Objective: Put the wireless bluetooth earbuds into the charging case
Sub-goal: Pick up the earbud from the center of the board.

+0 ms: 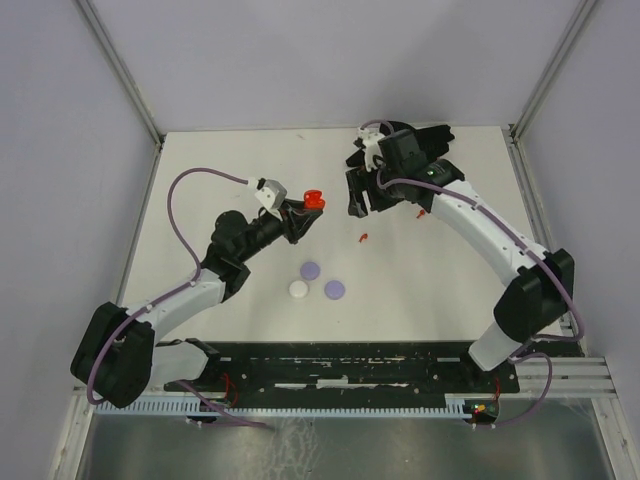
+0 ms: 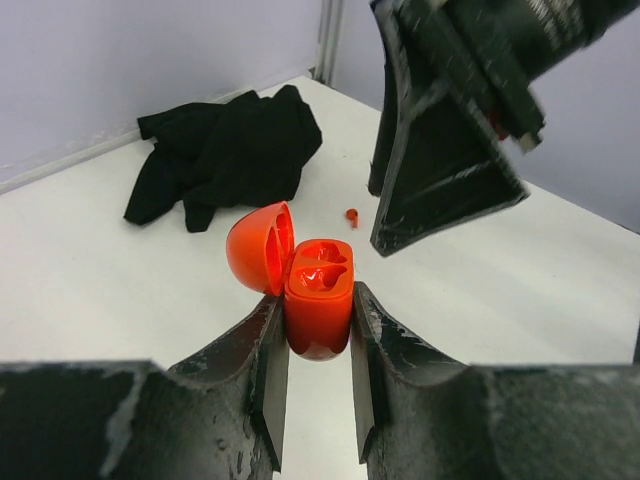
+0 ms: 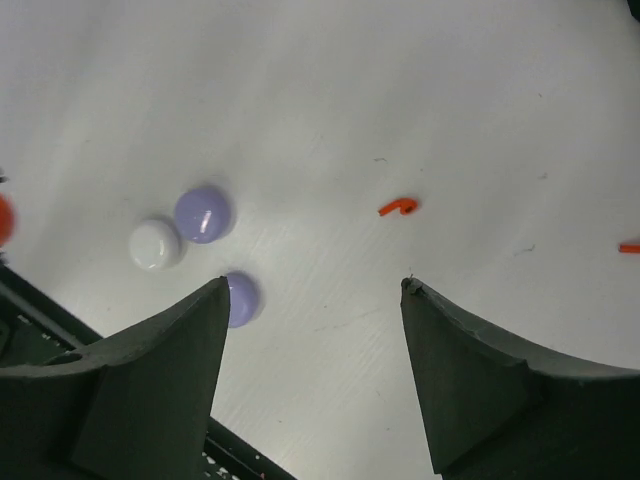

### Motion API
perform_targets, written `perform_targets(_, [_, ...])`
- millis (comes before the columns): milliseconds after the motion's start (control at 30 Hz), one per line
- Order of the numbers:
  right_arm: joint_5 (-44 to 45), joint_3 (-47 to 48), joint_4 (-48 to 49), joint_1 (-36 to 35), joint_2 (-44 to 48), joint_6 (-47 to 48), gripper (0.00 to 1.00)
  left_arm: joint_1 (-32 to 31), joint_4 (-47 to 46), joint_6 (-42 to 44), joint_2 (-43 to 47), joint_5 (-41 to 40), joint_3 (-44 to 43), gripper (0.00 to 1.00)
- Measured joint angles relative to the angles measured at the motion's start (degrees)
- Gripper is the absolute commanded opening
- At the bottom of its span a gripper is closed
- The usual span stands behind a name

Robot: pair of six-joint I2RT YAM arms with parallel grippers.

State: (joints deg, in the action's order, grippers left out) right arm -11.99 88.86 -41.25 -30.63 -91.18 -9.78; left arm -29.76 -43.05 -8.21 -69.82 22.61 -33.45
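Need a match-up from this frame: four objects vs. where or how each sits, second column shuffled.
1 red charging case
2 black cloth
3 red earbud
4 white disc

A beside two lavender discs
B clamped in left jaws, lid open
C loose on table, seen between open right jaws
D heaped at the far edge

Pairs: 1-B, 2-D, 3-C, 4-A

The case (image 2: 318, 300) is smooth, glossy red plastic (light glints on its lid), while the fingers (image 2: 400, 370) of the left gripper (image 2: 312, 305) look like matt black plastic, scuffed and grainy. The cloth (image 2: 225, 155) is soft, dull black fabric, the table (image 2: 100, 270) matt white, and the discs (image 3: 203, 214) shiny plastic with bright highlights.
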Motion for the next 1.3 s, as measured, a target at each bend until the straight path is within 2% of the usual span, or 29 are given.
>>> perform_targets(233, [10.67, -1.46, -1.95, 0.07, -7.61, -4.39, 0.74, 0.0, 1.14, 0.37, 0.0, -3.1, 0.0, 0.03])
perform_targets(467, [16.92, -1.66, -2.05, 0.07, -14.86, -12.52, 0.69, 0.0, 2.32, 0.5, 0.0, -3.1, 0.0, 0.03])
perform_targets(767, [18.75, -2.01, -0.98, 0.26, -21.77, -20.26, 0.62, 0.0, 3.98, 1.05, 0.0, -3.08, 0.0, 0.03])
perform_targets(1033, [18.67, -1.95, 0.52, 0.26, -25.73, -24.22, 0.5, 0.0, 4.0, 1.22, 0.02, -3.08, 0.0, 0.03])
perform_targets(1300, [18.4, -0.31, 1.57, 0.26, -28.33, -26.95, 0.46, -0.04, 4.0, 1.84, 0.26, -3.06, -0.02, 0.03])
